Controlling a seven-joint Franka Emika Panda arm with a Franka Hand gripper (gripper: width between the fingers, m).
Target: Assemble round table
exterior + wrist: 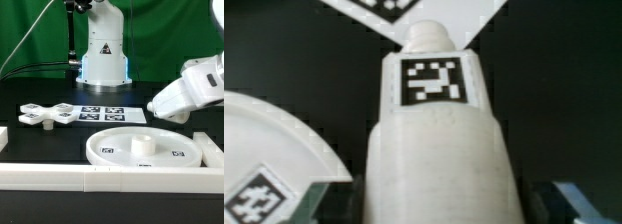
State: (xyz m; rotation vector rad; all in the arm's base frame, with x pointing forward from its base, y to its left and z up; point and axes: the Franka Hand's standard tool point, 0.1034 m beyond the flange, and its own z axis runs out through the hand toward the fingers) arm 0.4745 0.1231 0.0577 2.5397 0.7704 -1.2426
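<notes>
The white cylinder leg (438, 130) with a square tag lies lengthwise between my fingers (313, 200) in the wrist view, its far end pointing at the marker board. My gripper (443, 205) is shut on it. In the exterior view my gripper (170, 105) hangs tilted at the right, above the table and behind the round disc (110, 155), and the hand mostly hides the leg. The disc lies flat at the front with a raised hub (143, 143) in its middle. Its rim shows in the wrist view (260, 150). The cross-shaped foot (47, 115) lies at the exterior view's left.
The marker board (100, 112) lies mid-table in front of the robot base (103, 60) and shows in the wrist view (393, 6). Long white bars run along the front (90, 180) and the right side (210, 150). A white block (4, 135) sits at the left edge.
</notes>
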